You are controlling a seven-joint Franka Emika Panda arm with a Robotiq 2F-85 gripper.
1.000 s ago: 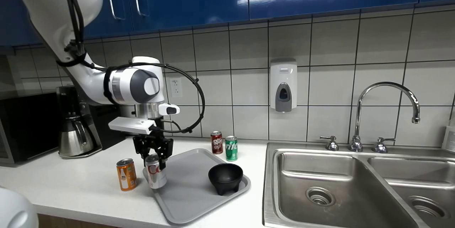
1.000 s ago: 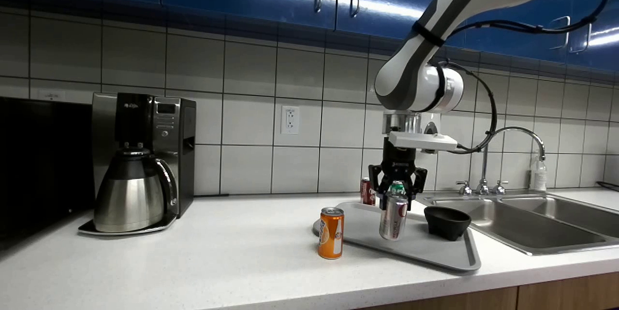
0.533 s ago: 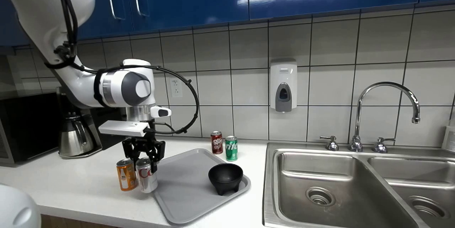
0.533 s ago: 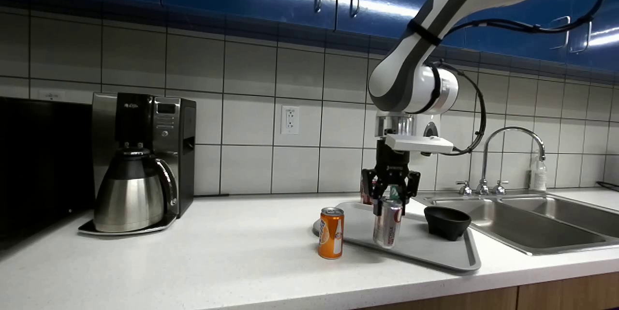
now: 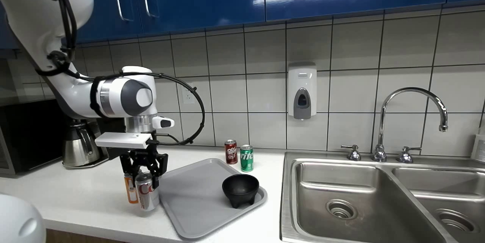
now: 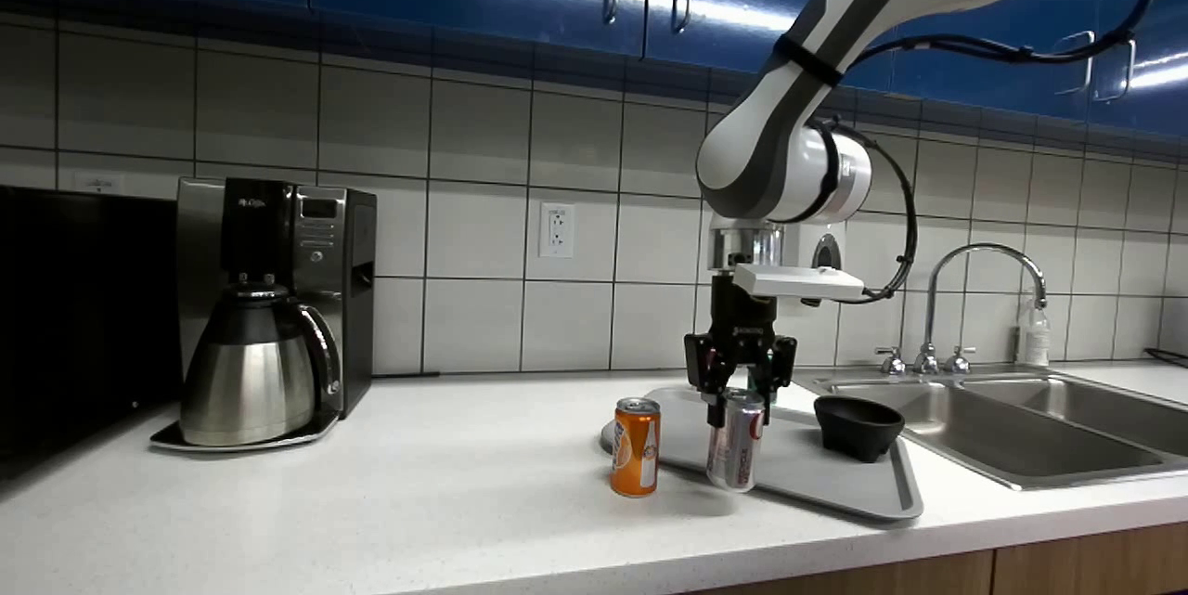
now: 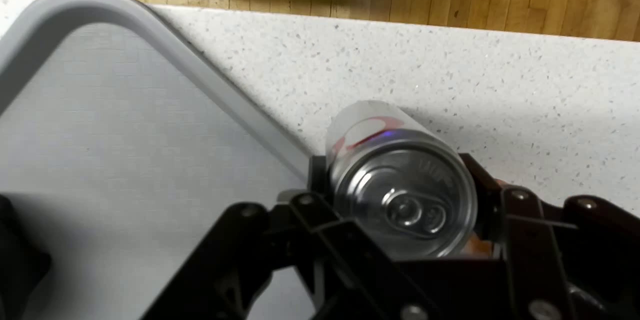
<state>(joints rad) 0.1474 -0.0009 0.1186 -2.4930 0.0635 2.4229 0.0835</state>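
Silver can (image 6: 736,446): is hanging in the gripper (image 7: 396,180) over the white counter (image 6: 445,521), just outside the edge of the grey tray (image 5: 197,197).
Fingers (image 7: 318,175): are pressing on the can from two sides, standing apart by only its width.
Lid (image 7: 400,195): is facing the wrist view, its pull tab (image 7: 415,212) showing.
Base (image 6: 730,483): seems to be floating just above the counter, a soft shadow lying near it, though contact is hard to judge.
Orange can (image 6: 636,446): is standing upright on the counter near the silver can, a gap showing between them in an exterior view.
Black bowl (image 5: 240,189): is sitting on the tray, well apart from the gripper.
Red can (image 5: 230,152), green can (image 5: 246,158): are standing side by side behind the tray, near the tiled wall (image 5: 265,91).
Coffee jug (image 6: 251,391): is resting in the coffee maker (image 6: 320,275), well away from the gripper.
Sink (image 5: 289,201): is lying on the bowl's side of the tray.
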